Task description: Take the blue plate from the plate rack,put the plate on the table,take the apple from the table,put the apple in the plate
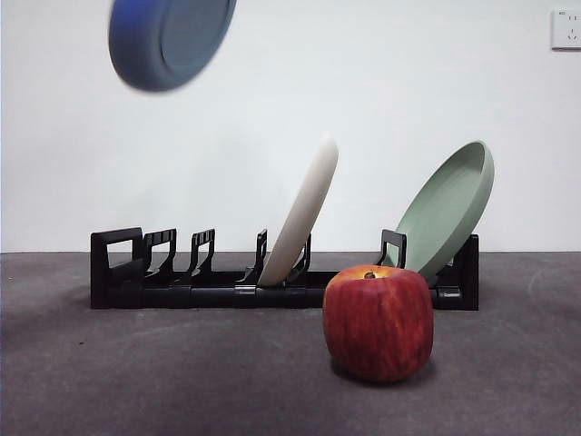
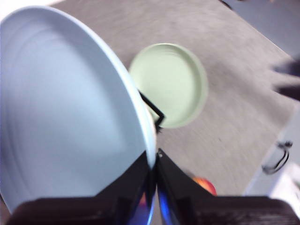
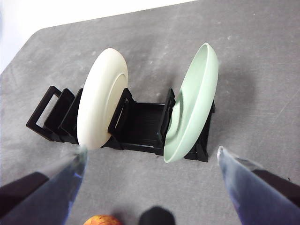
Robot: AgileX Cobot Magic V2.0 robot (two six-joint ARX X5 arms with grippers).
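My left gripper [image 2: 153,161] is shut on the rim of the blue plate [image 2: 61,108] and holds it high in the air; the plate shows blurred at the top left of the front view [image 1: 168,38]. The black plate rack [image 1: 182,272] stands on the table [image 1: 136,372] and holds a cream-white plate [image 1: 304,213] and a sage-green plate [image 1: 449,209]. The red apple [image 1: 379,320] sits on the table in front of the rack, near the green plate. My right gripper [image 3: 152,159] is open, above the table in front of the rack [image 3: 140,126], with the apple [image 3: 103,220] far below and to its left.
The rack's left slots [image 1: 168,254] stand empty. A wall socket [image 1: 566,29] is at the top right. In the left wrist view the green plate [image 2: 171,84] and the apple [image 2: 205,185] lie far below.
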